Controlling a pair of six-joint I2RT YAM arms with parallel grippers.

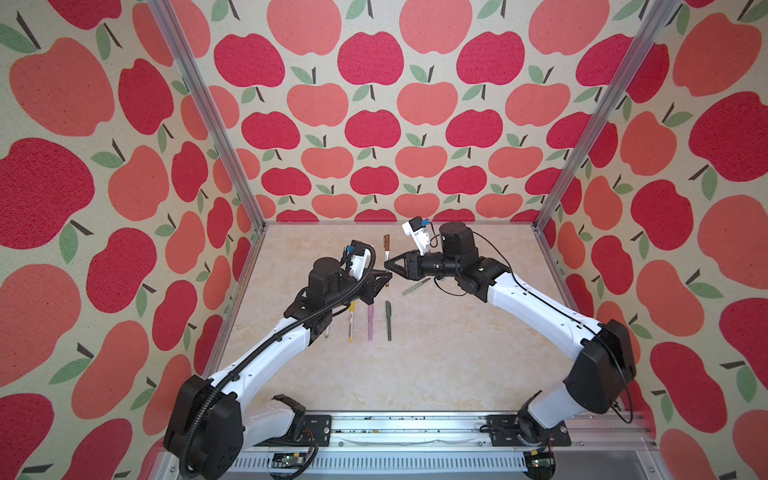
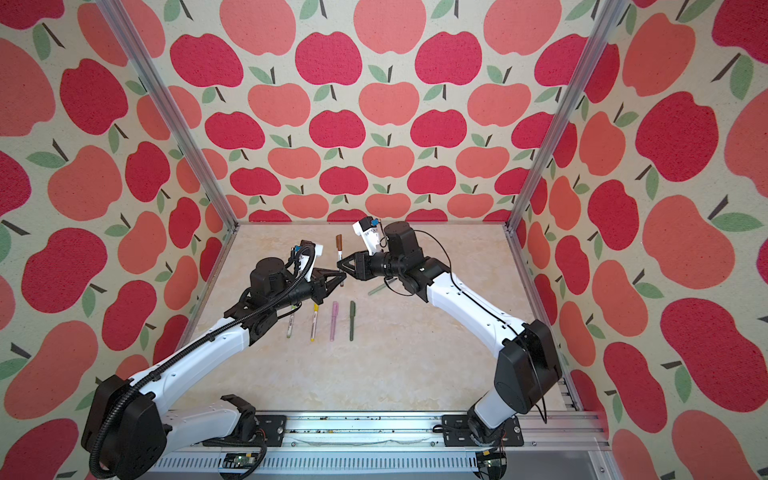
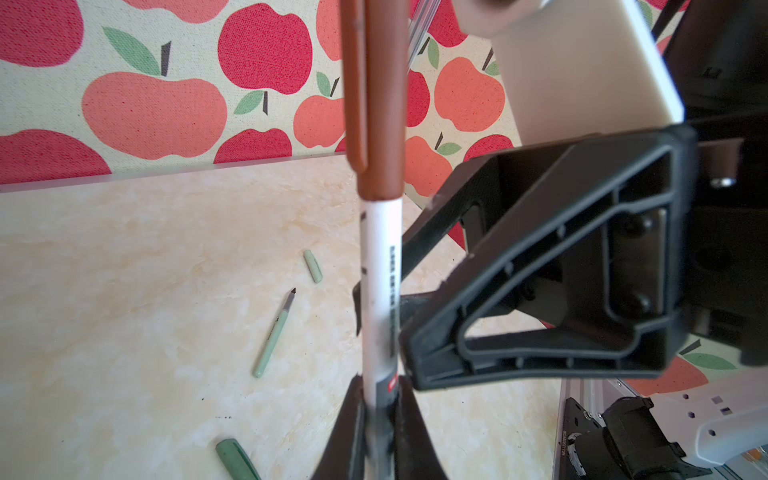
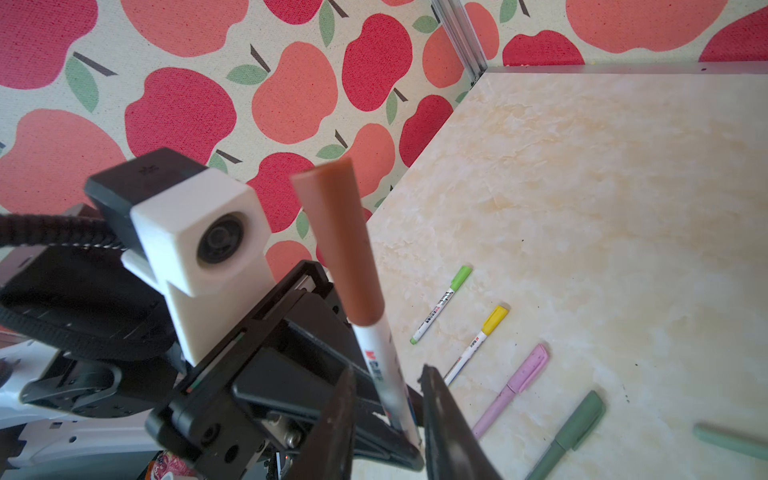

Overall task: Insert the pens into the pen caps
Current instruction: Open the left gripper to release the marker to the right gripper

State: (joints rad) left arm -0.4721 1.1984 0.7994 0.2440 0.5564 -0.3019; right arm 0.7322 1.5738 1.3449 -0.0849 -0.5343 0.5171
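— Status of brown cap [image 3: 376,104]?
— Seated over tip of white pen [image 3: 380,291], roughly upright
— Grips?
— Left gripper [image 3: 380,415] clenched low on that pen; right gripper [image 4: 388,374] straddling barrel higher up, jaws parted, not pinching
— Elsewhere?
— On near side of white pen, capped, in a row: lime-capped pen [image 4: 442,305], yellow-capped pen [image 4: 478,340], pink pen [image 4: 513,388], dark green pen [image 4: 569,434]. Right of white pen in both top views: pale sage pen [image 1: 415,286] uncapped, pale sage cap [image 3: 313,266] empty near its tip

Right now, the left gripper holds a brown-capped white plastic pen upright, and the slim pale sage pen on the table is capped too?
No. The left wrist view shows the pale sage pen uncapped, dark tip bare, its short sage cap lying apart. The rest holds.
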